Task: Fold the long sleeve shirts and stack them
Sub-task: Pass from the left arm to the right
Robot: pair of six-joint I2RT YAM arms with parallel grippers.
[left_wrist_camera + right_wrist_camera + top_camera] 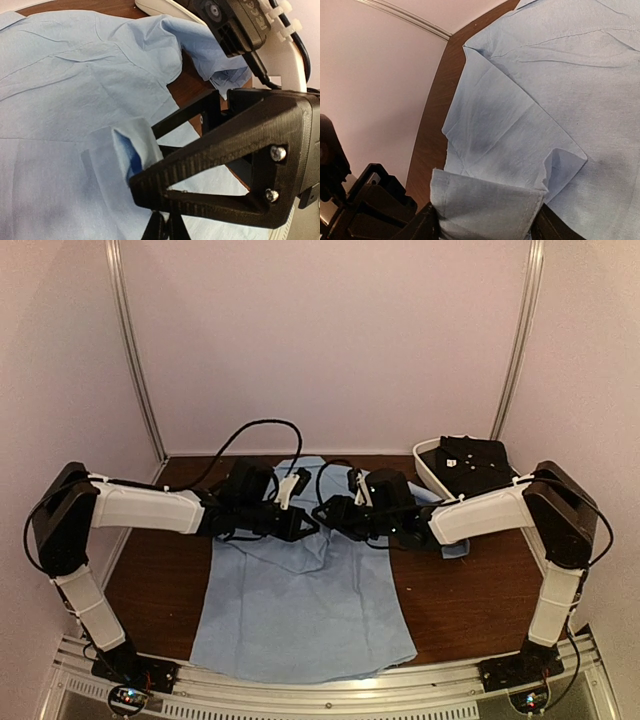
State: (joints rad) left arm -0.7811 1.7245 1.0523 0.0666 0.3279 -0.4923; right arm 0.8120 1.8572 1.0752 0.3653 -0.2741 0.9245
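Observation:
A light blue long sleeve shirt [300, 610] lies spread on the brown table, its hem at the near edge. Both grippers meet over its upper middle. My left gripper [303, 523] is shut on a raised fold of the shirt [131, 145], with the fingertips [150, 172] closed on the cloth. My right gripper [328, 512] is closing on a stitched edge of the shirt [485, 207], which fills the space between its fingers [420, 226] and is lifted off the flat cloth [520, 100]. A sleeve end [452, 545] sticks out under the right arm.
A white oval tub [428, 468] stands at the back right with dark clothes [475, 462] in it. Bare table [470, 590] shows on both sides of the shirt. The two wrists are very close together; the right wrist [235, 25] fills the left wrist view's right side.

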